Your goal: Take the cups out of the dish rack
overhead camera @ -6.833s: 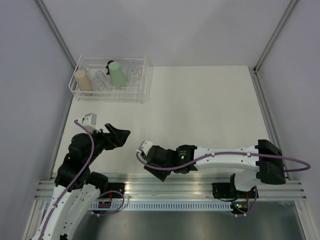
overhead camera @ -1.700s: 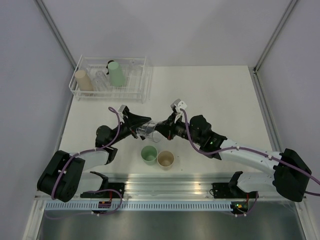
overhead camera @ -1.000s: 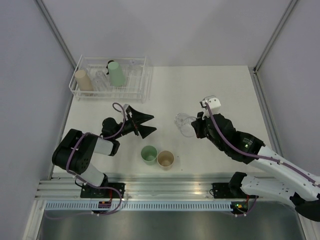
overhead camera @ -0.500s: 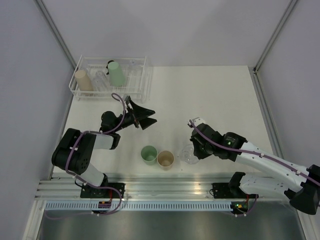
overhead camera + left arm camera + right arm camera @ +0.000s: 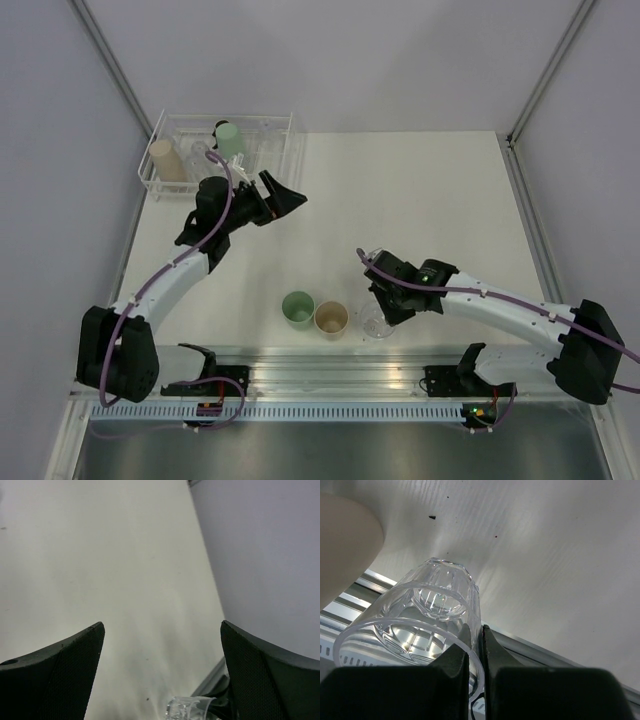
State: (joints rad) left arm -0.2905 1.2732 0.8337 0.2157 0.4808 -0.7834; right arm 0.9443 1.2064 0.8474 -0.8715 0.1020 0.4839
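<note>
The white dish rack (image 5: 255, 118) stands at the table's far left corner. In it are a tan cup (image 5: 163, 160), a mint green cup (image 5: 232, 140) and clear cups (image 5: 200, 155). My left gripper (image 5: 287, 198) hovers open and empty just right of the rack; the left wrist view shows its fingers (image 5: 55, 665) spread wide. My right gripper (image 5: 383, 308) is shut on the wall of a clear cup (image 5: 374, 322) (image 5: 420, 625), held low by the table's front edge. One finger is inside the rim, one outside. A green cup (image 5: 298, 308) and a tan cup (image 5: 331, 318) stand upright to its left.
An aluminium rail (image 5: 330, 365) runs along the near edge just below the three front cups. Grey walls close the table at left, right and back. The left arm (image 5: 215, 210) lies across the rack's front right corner.
The right arm has brought the clear cup down beside the tan cup at the front edge. The left arm has swung back toward the rack, still open.
</note>
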